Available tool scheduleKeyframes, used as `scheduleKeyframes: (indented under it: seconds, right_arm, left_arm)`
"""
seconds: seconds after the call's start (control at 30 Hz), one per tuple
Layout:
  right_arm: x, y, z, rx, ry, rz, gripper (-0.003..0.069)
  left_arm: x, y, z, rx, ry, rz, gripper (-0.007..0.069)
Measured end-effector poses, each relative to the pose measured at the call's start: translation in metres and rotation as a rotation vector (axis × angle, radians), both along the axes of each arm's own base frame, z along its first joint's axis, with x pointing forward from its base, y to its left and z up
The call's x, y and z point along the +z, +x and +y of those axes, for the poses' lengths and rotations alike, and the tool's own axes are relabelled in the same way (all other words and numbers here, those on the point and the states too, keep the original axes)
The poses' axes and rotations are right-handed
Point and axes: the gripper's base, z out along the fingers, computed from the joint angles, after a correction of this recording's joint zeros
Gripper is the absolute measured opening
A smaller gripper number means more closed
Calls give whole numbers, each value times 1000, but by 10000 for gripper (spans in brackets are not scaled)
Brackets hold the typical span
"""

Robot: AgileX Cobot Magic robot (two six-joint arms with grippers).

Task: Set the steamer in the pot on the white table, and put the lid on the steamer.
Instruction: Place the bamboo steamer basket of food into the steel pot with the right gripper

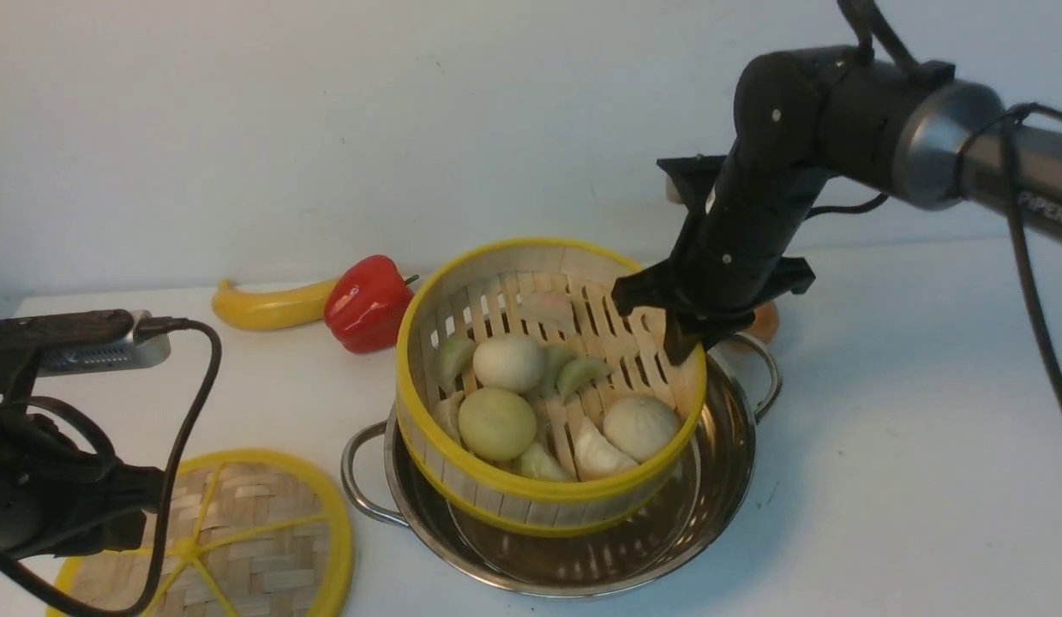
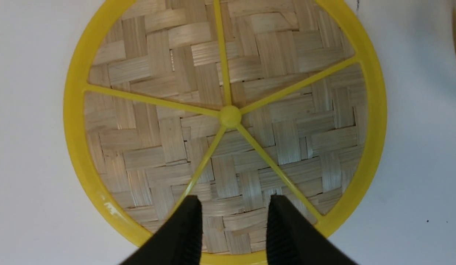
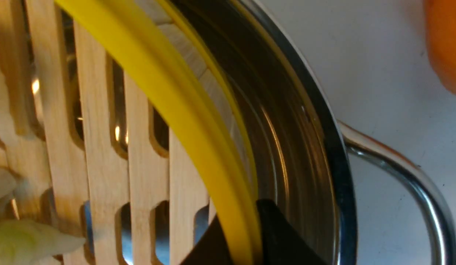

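The steamer point(image 1: 548, 390), a bamboo basket with a yellow rim holding pale onions and onion wedges, hangs tilted with its near edge down inside the pot point(image 1: 719, 480) on the white table point(image 1: 908, 446). My right gripper point(image 1: 681, 343) is shut on the steamer's far right rim; the wrist view shows the yellow rim point(image 3: 183, 110) pinched between the two fingers of the right gripper point(image 3: 238, 228), with the pot wall point(image 3: 286, 140) beside it. The lid point(image 1: 231, 540) lies flat on the table at front left. My left gripper point(image 2: 233, 217) is open above the lid point(image 2: 228, 114), not touching it.
A red bell pepper point(image 1: 368, 302) and a yellow banana point(image 1: 269, 307) lie behind the pot on the left. An orange thing point(image 1: 764, 321) sits behind the pot's right handle point(image 1: 766, 368); it also shows in the right wrist view point(image 3: 445, 40).
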Motion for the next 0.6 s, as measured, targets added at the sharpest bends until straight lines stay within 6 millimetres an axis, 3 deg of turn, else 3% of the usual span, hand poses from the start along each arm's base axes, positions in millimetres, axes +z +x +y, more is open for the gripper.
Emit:
scheduleKeyframes:
  seconds: [0.3,0.6]
  right_arm:
    - [-22,6,0,6,-45,28,52]
    - [-28,7,-2,13,-76,25,52]
  left_arm:
    - [0,0,0,0,0,0,241]
    - [0,0,0,0,1,-3,241]
